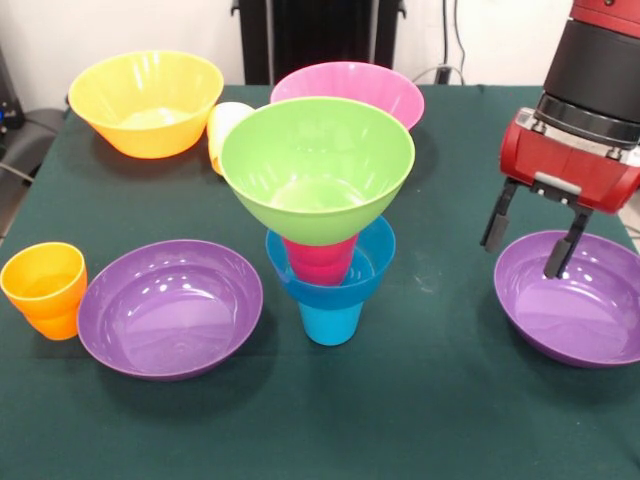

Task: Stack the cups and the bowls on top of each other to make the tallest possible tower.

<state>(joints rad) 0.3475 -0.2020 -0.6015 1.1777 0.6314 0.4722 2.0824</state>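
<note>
Tower [325, 225] stood four pieces high when I checked, my claw [528, 242] open and empty over a purple bowl [590, 335], other bowls and cups unstacked.

arm [603, 60] — black sleeve | red wrist block | claw [530, 246] — black fingers

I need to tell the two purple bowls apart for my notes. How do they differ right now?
The left purple bowl sits fully in view beside the orange cup, with nothing above it. The right purple bowl is cut off by the picture's edge, and the hand hangs open over its rim, one finger above the inside. Both are wide, shallow, upright, empty and the same glossy purple.
</note>
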